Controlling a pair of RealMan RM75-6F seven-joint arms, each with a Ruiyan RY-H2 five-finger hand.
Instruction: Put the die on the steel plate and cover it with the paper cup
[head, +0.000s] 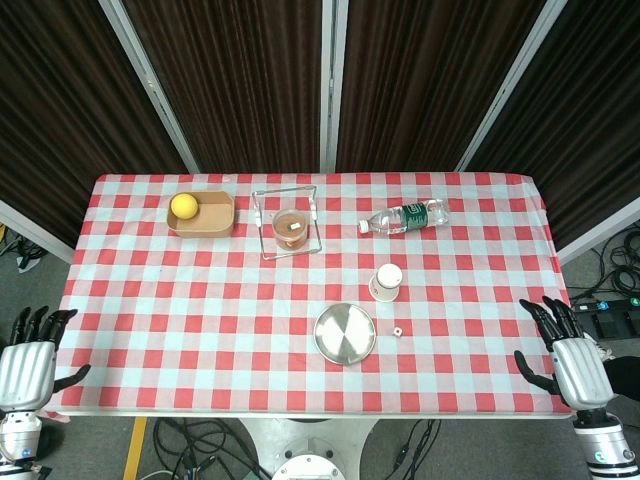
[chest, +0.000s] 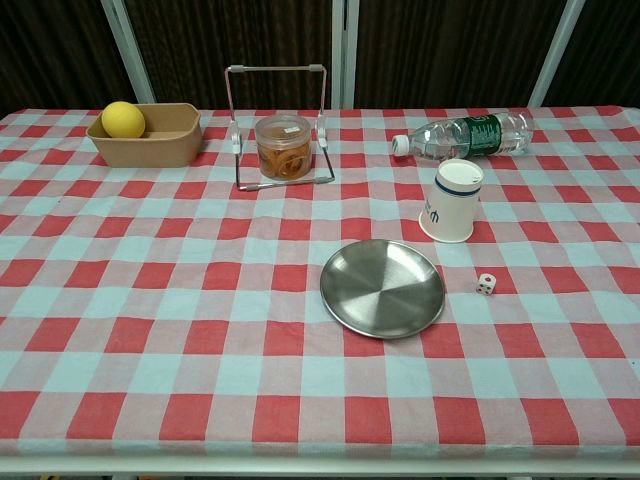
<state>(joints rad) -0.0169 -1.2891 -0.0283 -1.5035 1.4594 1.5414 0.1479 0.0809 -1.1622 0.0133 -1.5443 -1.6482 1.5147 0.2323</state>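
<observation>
Honestly, the die (chest: 485, 284) looks tiny, hard and light, sitting on the bench well inboard of my right hand (head: 571, 361), which is spread and empty, so I'd pinch its opposite faces gently or it'll skitter.

Table: rectangular, covered by a red-and-white checked cloth (head: 200, 330) that hangs over the near edge.
Backdrop: dark brown pleated curtains (head: 240, 80) behind the table, spanning the full width.
Frame: pale metal poles (head: 328, 85) stand in front of the curtains, one upright at centre, others slanting out to left and right.
Floor: grey, with black cables (head: 200, 440) lying below the near edge; a yellow stripe (head: 134, 448) at lower left.
Light: even, no hard shadows.
</observation>
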